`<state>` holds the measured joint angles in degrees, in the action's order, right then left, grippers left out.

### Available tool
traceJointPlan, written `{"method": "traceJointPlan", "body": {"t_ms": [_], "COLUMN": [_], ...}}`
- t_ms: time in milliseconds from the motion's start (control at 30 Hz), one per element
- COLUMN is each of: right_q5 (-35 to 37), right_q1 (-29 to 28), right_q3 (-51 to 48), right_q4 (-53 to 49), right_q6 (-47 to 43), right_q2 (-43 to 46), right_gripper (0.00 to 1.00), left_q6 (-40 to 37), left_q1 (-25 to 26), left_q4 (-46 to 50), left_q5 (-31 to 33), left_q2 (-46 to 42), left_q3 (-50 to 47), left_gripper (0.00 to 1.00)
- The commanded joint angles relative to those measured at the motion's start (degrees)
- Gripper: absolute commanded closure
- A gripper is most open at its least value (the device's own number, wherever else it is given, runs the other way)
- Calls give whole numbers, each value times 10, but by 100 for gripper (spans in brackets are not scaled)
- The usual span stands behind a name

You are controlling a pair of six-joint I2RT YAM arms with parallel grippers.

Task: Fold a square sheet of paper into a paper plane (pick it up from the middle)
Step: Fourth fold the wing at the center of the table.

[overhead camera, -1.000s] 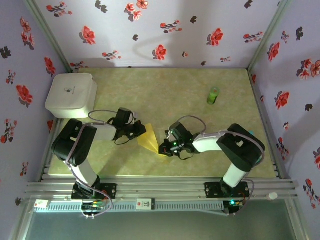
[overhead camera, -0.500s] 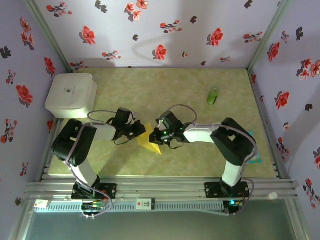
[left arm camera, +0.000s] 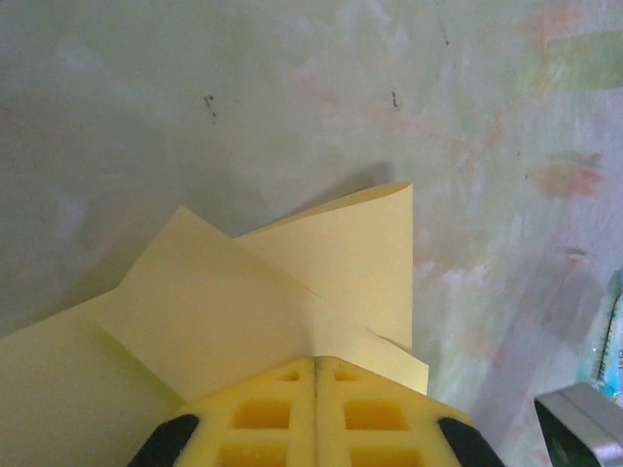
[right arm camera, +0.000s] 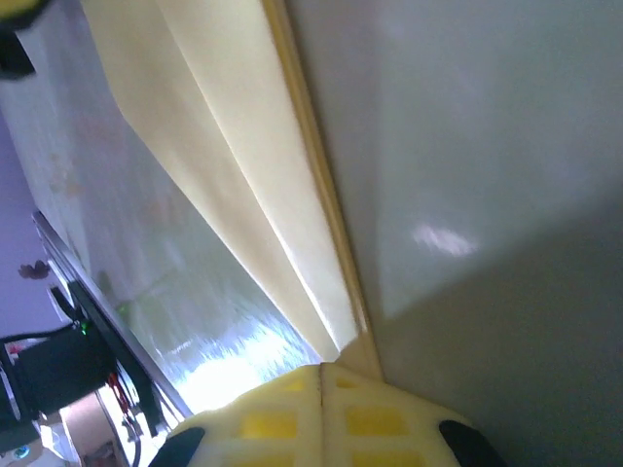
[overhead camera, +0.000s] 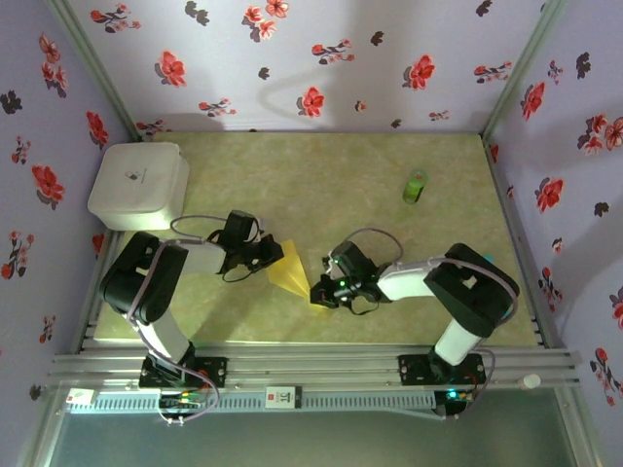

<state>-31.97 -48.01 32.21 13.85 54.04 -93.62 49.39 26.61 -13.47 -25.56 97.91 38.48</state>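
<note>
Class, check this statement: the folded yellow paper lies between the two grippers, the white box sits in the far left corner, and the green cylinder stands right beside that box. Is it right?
Not quite. The green cylinder stands on the far right side of the table, well away from the white box, as the top external view shows. The rest holds.

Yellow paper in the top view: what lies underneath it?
The folded yellow paper lies on the green tabletop, which shows all around it. Whatever sits directly beneath its layers is covered; the left gripper and right gripper hide its ends.
</note>
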Motion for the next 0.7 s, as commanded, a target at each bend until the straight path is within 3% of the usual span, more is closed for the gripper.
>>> {"method": "traceJointPlan", "body": {"t_ms": [0,233,667], "right_q5": [3,57,19], "right_q1": [-5,2,29], "right_q3": [-26,40,154], "right_q4": [-59,-113,-34], "right_q6": [-7,-33,-4], "right_q2": [29,89,-70], "right_gripper": [95,95,94], "left_q6": [7,11,17], "left_q1": [-9,-6,3], "left_q4": [31,25,13], "left_q5": [30,29,26], "left_q2": [5,-4,-8], "left_q3": [-19,-25,-33], "left_gripper": [97,97,97]}}
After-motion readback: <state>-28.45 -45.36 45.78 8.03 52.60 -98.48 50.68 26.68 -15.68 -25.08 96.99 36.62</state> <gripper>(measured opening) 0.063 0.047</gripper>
